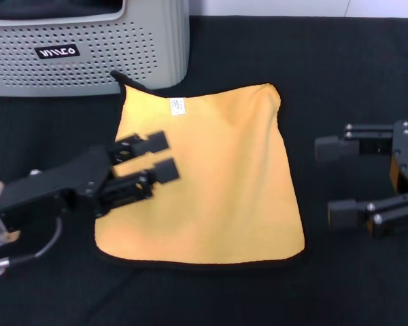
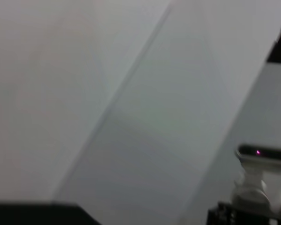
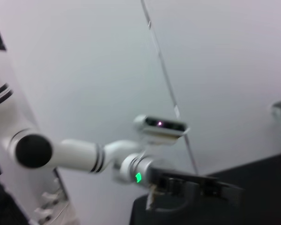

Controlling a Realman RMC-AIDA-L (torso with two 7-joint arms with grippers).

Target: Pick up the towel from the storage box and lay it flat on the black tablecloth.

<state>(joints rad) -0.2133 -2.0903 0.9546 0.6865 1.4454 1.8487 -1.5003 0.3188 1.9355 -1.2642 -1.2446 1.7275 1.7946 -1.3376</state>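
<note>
Only the head view shows the work: the towel (image 1: 207,176) lies yellow side up, spread on the black tablecloth (image 1: 340,81), its 11 o'clock corner just beside the storage box (image 1: 88,47), which is cut off at 10 to 11 o'clock. The left gripper (image 1: 162,157), fingers spread and holding nothing, is above the towel's 9 o'clock part. The right gripper (image 1: 336,180), also spread, is at 3 o'clock, apart from the towel. Both wrist views show pale walls; the right one catches the left arm (image 3: 84,157) in the distance.

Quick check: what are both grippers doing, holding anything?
Left gripper: open, empty, above the towel.
Right gripper: open, empty, beside the towel.
</note>
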